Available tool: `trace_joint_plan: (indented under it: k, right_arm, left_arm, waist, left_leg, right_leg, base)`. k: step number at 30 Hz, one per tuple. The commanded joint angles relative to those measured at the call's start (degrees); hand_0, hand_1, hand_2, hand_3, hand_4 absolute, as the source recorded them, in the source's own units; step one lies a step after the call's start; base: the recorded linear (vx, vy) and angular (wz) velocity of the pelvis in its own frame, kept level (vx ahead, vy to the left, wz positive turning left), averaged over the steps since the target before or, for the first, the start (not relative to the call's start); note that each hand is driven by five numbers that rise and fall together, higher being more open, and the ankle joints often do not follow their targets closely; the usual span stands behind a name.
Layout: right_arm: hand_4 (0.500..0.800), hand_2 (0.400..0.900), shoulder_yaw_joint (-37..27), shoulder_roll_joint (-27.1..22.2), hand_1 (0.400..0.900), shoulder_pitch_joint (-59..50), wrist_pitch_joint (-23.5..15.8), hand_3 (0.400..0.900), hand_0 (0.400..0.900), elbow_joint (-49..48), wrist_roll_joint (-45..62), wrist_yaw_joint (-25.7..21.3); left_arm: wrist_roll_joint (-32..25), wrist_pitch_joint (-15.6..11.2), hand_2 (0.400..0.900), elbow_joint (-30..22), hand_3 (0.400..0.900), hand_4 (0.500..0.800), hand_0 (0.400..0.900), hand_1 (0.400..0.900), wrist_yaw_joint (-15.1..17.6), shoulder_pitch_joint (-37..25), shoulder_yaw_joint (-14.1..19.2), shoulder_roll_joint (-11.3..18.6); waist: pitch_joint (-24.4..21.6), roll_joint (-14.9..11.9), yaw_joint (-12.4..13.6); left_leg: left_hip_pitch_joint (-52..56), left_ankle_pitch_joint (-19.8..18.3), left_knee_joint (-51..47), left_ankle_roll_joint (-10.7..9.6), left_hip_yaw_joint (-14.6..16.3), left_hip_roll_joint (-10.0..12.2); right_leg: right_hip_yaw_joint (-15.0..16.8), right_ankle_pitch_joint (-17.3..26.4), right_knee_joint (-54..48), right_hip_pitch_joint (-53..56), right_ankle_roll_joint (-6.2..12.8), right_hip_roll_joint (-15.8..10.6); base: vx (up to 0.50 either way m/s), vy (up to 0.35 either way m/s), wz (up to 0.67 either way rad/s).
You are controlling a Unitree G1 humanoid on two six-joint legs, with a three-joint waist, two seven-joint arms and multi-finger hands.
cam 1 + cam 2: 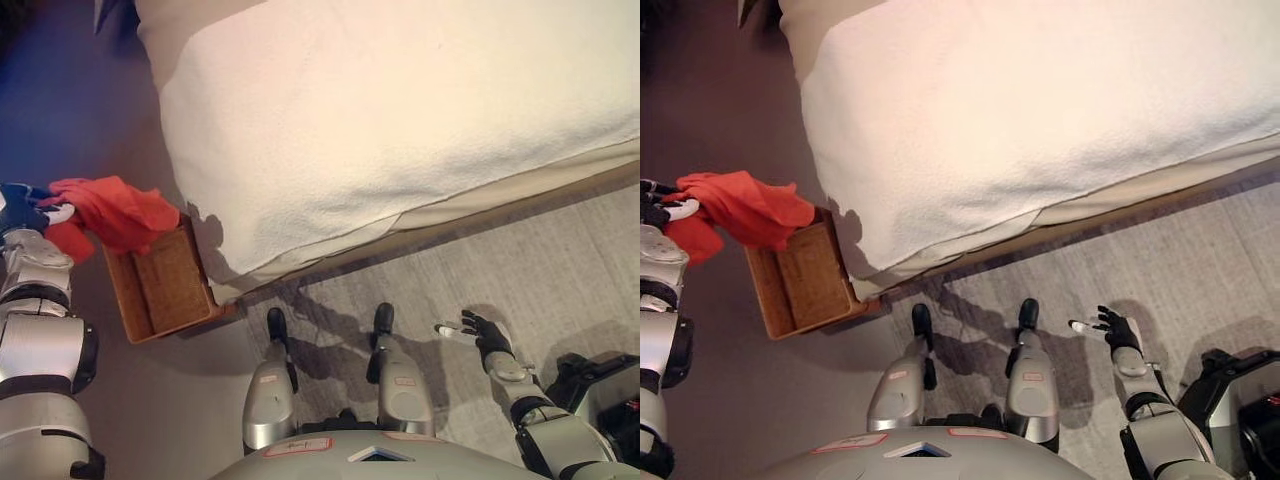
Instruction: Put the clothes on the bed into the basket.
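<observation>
My left hand [28, 208] is shut on a red garment [112, 212], held up at the far left. The cloth hangs over the far left corner of the brown wicker basket [172, 285], which stands on the floor against the corner of the bed [400, 120]. The basket's inside shows bare where I can see it. No clothes show on the bed's white cover in these views. My right hand [478, 331] hangs open at the lower right above the grey rug, holding nothing.
The bed fills the upper right, its corner overhanging the basket's right side. A grey rug [520, 280] lies along the bed's near side. A dark object [600, 375] sits at the lower right edge. Bare dark floor lies left of the basket.
</observation>
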Motion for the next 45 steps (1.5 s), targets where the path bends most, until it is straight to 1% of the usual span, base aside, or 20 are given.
trace_joint_plan:
  k: [1,4,9,10,11,12,17,23,27,31,33,35,37,38,40,41,42,43,44,45]
  right_arm:
    - [0.8,0.9,-0.79,-0.64,0.9,1.32,0.03,0.9,0.9,1.98,-1.31,-0.49]
    - [0.8,0.9,-1.18,-0.77,0.9,1.68,0.14,0.9,0.9,2.19,-1.7,-0.3]
    - [0.8,0.9,-1.63,-1.21,0.9,2.01,0.4,0.9,0.9,2.94,-1.79,-0.38]
    - [0.8,0.9,-1.66,-1.2,0.9,2.0,0.39,0.9,0.9,2.96,-1.79,-0.37]
    - [0.8,0.9,-1.63,-1.18,0.9,2.04,0.43,0.9,0.9,2.96,-1.76,-0.34]
    - [0.8,0.9,-1.69,-1.1,0.9,2.08,0.44,0.9,0.9,2.99,-1.59,-0.22]
    - [0.8,0.9,-1.15,-0.55,0.9,2.02,0.71,0.9,0.9,3.8,-1.23,0.61]
    - [0.8,0.9,-1.07,-0.16,0.9,2.2,0.54,0.9,0.9,3.92,-0.9,0.9]
    - [0.8,0.9,-1.32,-0.2,0.9,2.33,0.5,0.9,0.9,4.12,-0.57,0.95]
    - [0.8,0.9,-1.46,-0.06,0.9,2.61,0.38,0.9,0.9,4.2,-0.75,0.89]
    - [0.8,0.9,-1.55,0.02,0.9,2.5,0.27,0.9,0.9,4.16,-0.74,0.84]
    - [0.8,0.9,-1.62,0.18,0.9,2.39,0.14,0.9,0.9,4.03,-0.51,0.58]
    - [0.8,0.9,-1.98,0.38,0.9,2.45,0.14,0.9,0.9,3.89,-0.36,0.29]
    - [0.8,0.9,-2.41,0.48,0.9,2.36,0.11,0.9,0.9,3.74,-0.1,0.1]
    - [0.8,0.9,-3.38,0.35,0.9,2.48,0.22,0.9,0.9,3.38,0.27,-0.16]
    - [0.8,0.9,-4.01,0.41,0.9,2.24,0.24,0.9,0.9,3.06,0.48,-0.33]
    - [0.8,0.9,-4.4,0.32,0.9,2.19,0.33,0.9,0.9,2.77,0.48,-0.45]
    - [0.8,0.9,-4.64,0.31,0.9,2.02,0.39,0.9,0.9,2.58,0.33,-0.67]
    - [0.8,0.9,-4.9,0.11,0.9,2.04,0.59,0.9,0.9,2.43,0.08,-0.79]
    - [0.8,0.9,-5.12,0.1,0.9,2.11,0.64,0.9,0.9,2.18,-0.26,-0.83]
  left_arm:
    - [-1.84,-0.47,0.4,2.65,0.4,0.5,0.4,0.4,2.01,-2.29,3.97,12.05]
    - [-2.79,-0.28,0.4,3.38,0.4,0.5,0.4,0.4,1.79,-0.96,5.87,12.43]
    - [-3.7,-0.23,0.4,3.08,0.4,0.5,0.4,0.4,1.88,-2.56,5.57,12.03]
    - [-3.71,-0.22,0.459,3.09,0.459,0.535,0.459,0.459,1.89,-2.63,5.5,12.02]
    - [-4.07,-0.25,0.59,2.86,0.59,0.614,0.59,0.59,2.04,-3.29,5.16,12.0]
    - [-4.32,-0.29,0.9,2.89,0.9,0.8,0.9,0.9,1.71,-3.88,4.77,11.9]
    - [-3.74,-0.06,0.9,2.47,0.9,0.8,0.9,0.9,1.14,-6.73,1.9,11.59]
    - [-3.2,-0.14,0.9,2.25,0.9,0.8,0.9,0.9,1.11,-7.57,0.83,11.21]
    - [-3.22,-0.31,0.9,1.78,0.9,0.8,0.9,0.9,1.35,-7.56,1.02,10.85]
    - [-4.41,-1.32,0.9,0.33,0.9,0.8,0.9,0.9,1.73,-7.45,1.33,10.58]
    - [-5.98,-2.17,0.9,-0.7,0.9,0.8,0.9,0.9,1.97,-6.95,1.92,10.14]
    - [-9.38,-3.27,0.9,-2.46,0.9,0.8,0.9,0.9,2.12,-6.89,3.34,9.0]
    - [-14.75,-5.2,0.9,-7.18,0.9,0.8,0.9,0.9,1.88,-5.99,5.4,6.08]
    - [-18.38,-6.57,0.9,-10.5,0.9,0.8,0.9,0.9,1.45,-5.32,5.92,4.17]
    - [-25.4,-9.89,0.9,-20.41,0.9,0.8,0.9,0.9,0.48,-1.47,7.47,0.01]
    - [-29.73,-11.65,0.9,-26.42,0.9,0.8,0.9,0.9,-1.27,0.8,7.23,-2.9]
    - [-33.05,-13.22,0.9,-32.81,0.9,0.8,0.9,0.9,-2.3,3.32,7.36,-5.46]
    - [-37.25,-14.11,0.9,-38.4,0.9,0.8,0.9,0.9,-3.91,5.42,6.91,-8.6]
    - [-38.75,-14.29,0.9,-42.3,0.9,0.8,0.9,0.9,-5.71,7.22,5.95,-9.94]
    - [-40.27,-14.8,0.9,-45.77,0.9,0.8,0.9,0.9,-6.48,8.67,5.33,-11.46]
  waist:
    - [0.62,-2.89,1.64]
    - [0.71,-3.21,1.87]
    - [0.66,-3.56,2.0]
    - [0.67,-3.57,2.02]
    - [0.69,-3.67,2.01]
    - [0.67,-3.79,1.96]
    - [0.64,-4.04,1.93]
    - [0.73,-4.19,1.86]
    - [0.71,-4.02,1.81]
    - [0.63,-4.0,1.76]
    - [0.59,-4.03,1.75]
    - [0.61,-4.01,1.74]
    - [0.61,-3.98,1.66]
    - [0.71,-4.05,1.6]
    - [0.89,-3.91,1.61]
    - [1.1,-4.02,1.53]
    - [1.15,-4.02,1.47]
    - [1.17,-4.02,1.28]
    - [1.1,-3.93,1.12]
    - [1.03,-3.94,0.94]
  left_leg:
    - [7.03,-5.39,1.85,-3.71,0.66,1.83]
    - [6.45,-5.45,2.05,-3.59,0.41,1.61]
    - [5.97,-5.19,1.48,-3.41,-0.28,1.17]
    - [5.97,-5.18,1.47,-3.41,-0.29,1.17]
    - [5.95,-5.15,1.37,-3.36,-0.39,1.07]
    - [5.99,-5.26,1.39,-3.3,-0.4,1.03]
    - [6.44,-5.53,1.36,-3.1,-0.23,0.76]
    - [6.8,-5.72,1.43,-3.08,0.02,0.83]
    - [7.17,-5.78,1.28,-3.11,0.16,0.92]
    - [7.47,-5.98,1.39,-3.1,0.13,0.9]
    - [7.64,-6.1,1.49,-3.12,0.24,0.96]
    - [7.76,-6.14,1.45,-3.18,0.27,0.96]
    - [7.97,-6.31,1.52,-3.16,0.34,0.88]
    - [7.99,-6.41,1.59,-3.13,0.35,0.82]
    - [8.12,-6.79,1.86,-3.01,0.25,0.67]
    - [8.01,-6.8,2.02,-2.93,0.1,0.53]
    - [7.96,-6.87,2.11,-2.89,0.1,0.47]
    - [7.97,-6.9,2.09,-2.83,0.12,0.37]
    - [8.13,-7.02,2.03,-2.78,0.15,0.33]
    - [8.3,-7.09,1.95,-2.73,0.28,0.35]
  right_leg:
    - [-0.07,7.49,-1.53,-1.09,4.91,-4.81]
    - [-0.3,7.59,-1.79,-0.95,4.99,-4.95]
    - [-0.63,7.83,-2.26,-0.88,5.13,-5.28]
    - [-0.65,7.83,-2.27,-0.88,5.13,-5.29]
    - [-0.7,7.87,-2.39,-0.77,5.14,-5.31]
    - [-0.69,7.91,-2.48,-0.71,5.15,-5.32]
    - [-0.45,7.97,-2.64,-0.67,5.1,-5.21]
    - [-0.1,7.89,-2.56,-0.76,5.01,-5.06]
    - [0.04,7.65,-2.39,-0.74,4.96,-5.02]
    - [0.08,7.46,-2.32,-0.53,4.88,-4.92]
    - [0.02,7.31,-2.09,-0.45,4.89,-4.99]
    - [0.06,7.23,-2.1,-0.44,4.85,-5.0]
    - [0.07,7.24,-2.22,-0.26,4.85,-4.97]
    - [0.03,7.23,-2.23,-0.2,4.82,-5.02]
    - [0.08,7.15,-2.09,-0.11,4.78,-5.08]
    - [0.06,7.16,-1.98,-0.2,4.74,-5.2]
    - [0.06,7.13,-1.94,-0.2,4.7,-5.27]
    - [0.08,7.12,-1.96,-0.25,4.63,-5.31]
    - [0.1,7.14,-1.94,-0.26,4.6,-5.3]
    - [0.1,7.16,-1.92,-0.25,4.58,-5.3]
  base:
    - [0.0,0.002,0.1]
    - [0.01,0.011,0.08]
    - [0.0,0.012,0.09]
    - [0.0,0.011,0.03]
    - [0.0,0.0,0.0]
    - [0.0,0.0,0.0]
    - [0.01,0.01,-0.06]
    - [0.01,0.007,-0.08]
    - [0.0,0.001,-0.01]
    - [0.0,0.0,0.0]
    - [0.0,0.0,0.0]
    - [0.0,0.0,0.0]
    - [0.01,-0.002,-0.05]
    - [0.0,0.0,0.0]
    - [0.0,0.0,0.0]
    - [0.0,0.0,0.0]
    - [0.0,0.0,0.0]
    - [0.0,0.007,-0.03]
    - [0.01,0.014,-0.06]
    - [0.01,0.01,-0.08]
